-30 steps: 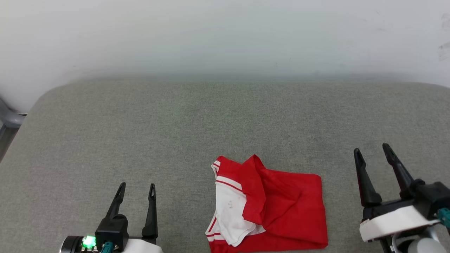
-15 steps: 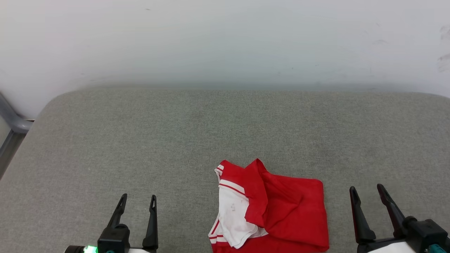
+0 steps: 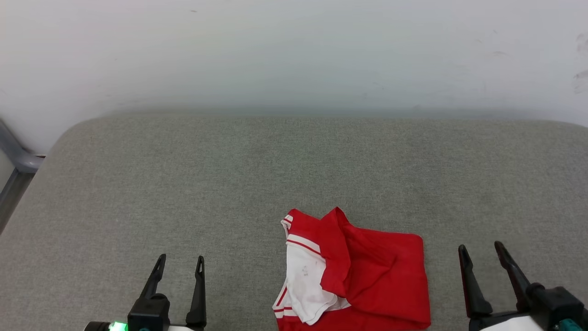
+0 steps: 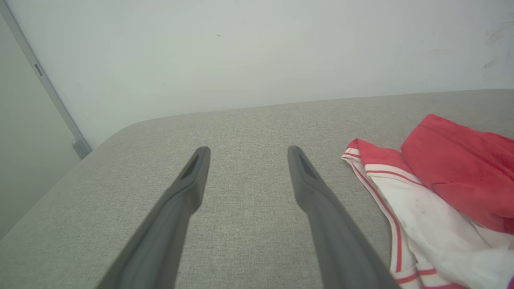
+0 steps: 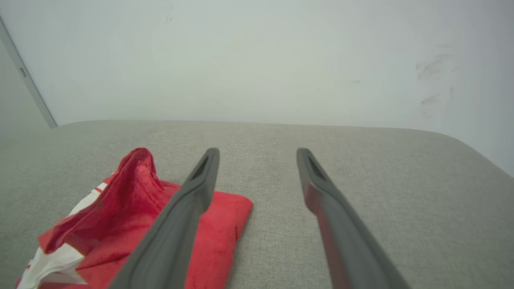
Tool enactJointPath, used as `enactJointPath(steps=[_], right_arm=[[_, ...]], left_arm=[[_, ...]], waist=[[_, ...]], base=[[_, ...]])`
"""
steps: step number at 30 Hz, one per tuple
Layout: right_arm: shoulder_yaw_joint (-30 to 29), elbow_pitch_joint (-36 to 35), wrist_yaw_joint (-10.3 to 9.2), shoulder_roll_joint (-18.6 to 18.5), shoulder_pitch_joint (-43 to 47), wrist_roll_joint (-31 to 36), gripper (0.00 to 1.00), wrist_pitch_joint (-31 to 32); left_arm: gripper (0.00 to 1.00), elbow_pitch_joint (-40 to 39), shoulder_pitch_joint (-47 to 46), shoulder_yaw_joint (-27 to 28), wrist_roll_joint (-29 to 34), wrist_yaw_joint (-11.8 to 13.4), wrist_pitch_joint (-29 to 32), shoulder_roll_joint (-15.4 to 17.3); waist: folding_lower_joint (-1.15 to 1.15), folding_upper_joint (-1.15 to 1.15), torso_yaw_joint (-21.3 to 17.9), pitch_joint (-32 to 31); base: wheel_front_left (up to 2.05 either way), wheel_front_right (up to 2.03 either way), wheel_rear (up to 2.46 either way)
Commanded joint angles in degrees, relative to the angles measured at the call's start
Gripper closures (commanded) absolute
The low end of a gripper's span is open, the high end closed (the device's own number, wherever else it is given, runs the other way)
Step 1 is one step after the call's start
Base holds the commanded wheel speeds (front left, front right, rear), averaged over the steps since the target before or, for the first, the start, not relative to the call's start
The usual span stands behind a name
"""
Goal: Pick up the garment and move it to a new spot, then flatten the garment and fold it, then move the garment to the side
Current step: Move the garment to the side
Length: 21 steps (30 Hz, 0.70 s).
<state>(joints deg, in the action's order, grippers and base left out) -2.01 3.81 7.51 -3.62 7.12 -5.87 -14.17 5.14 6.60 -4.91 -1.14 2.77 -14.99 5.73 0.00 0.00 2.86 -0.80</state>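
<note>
The garment [image 3: 367, 276] is lying in a loosely folded heap on the grey fabric-topped desk [image 3: 229, 184], at the near edge and a bit right of centre. The red body is bunching up over a white sleeve with red-and-white striped trim, and that sleeve is poking out on the heap's left side. No letters or numbers are showing from here. The lower edge of the heap is running out of the bottom of the head view.

The left pincer [image 3: 180, 257] is hovering well off to the left of the cloth with its two dark fingers spread wide, grasping nothing. The right pincer [image 3: 480, 246] is sitting just past the garment's right edge, also spread wide and empty. In the right wrist view one of its fingers is crossing in front of the red fabric, but from the head it's looking clear of it. A plain white wall [image 3: 294, 55] is standing behind the desk.
</note>
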Motion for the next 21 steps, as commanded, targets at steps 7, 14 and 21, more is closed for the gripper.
enactJointPath(steps=[7, 14, 21], right_arm=[[-2.39, -2.90, -0.05, -3.67, -7.29, -0.36, 0.00, 0.08], [-0.61, -4.85, -0.05, -12.55, -17.60, -5.40, 0.00, 8.87], [4.83, -5.05, -0.05, -22.77, -24.82, -17.89, 0.00, 27.04]], left_arm=[[0.00, -0.41, -0.36, 0.11, -0.13, 0.56, -0.26, 0.19], [0.00, -0.63, -1.39, -0.34, -0.12, 0.51, -0.26, 0.06], [0.00, -0.86, -2.95, -0.71, 0.02, 0.30, -0.26, 0.20]], waist=[[0.00, 0.00, 0.10, 0.44], [0.00, 0.00, 0.62, 1.92], [0.00, 0.00, 1.23, 4.02]], base=[[0.00, 0.00, 0.00], [0.00, 0.00, 0.00], [0.00, 0.00, 0.00]])
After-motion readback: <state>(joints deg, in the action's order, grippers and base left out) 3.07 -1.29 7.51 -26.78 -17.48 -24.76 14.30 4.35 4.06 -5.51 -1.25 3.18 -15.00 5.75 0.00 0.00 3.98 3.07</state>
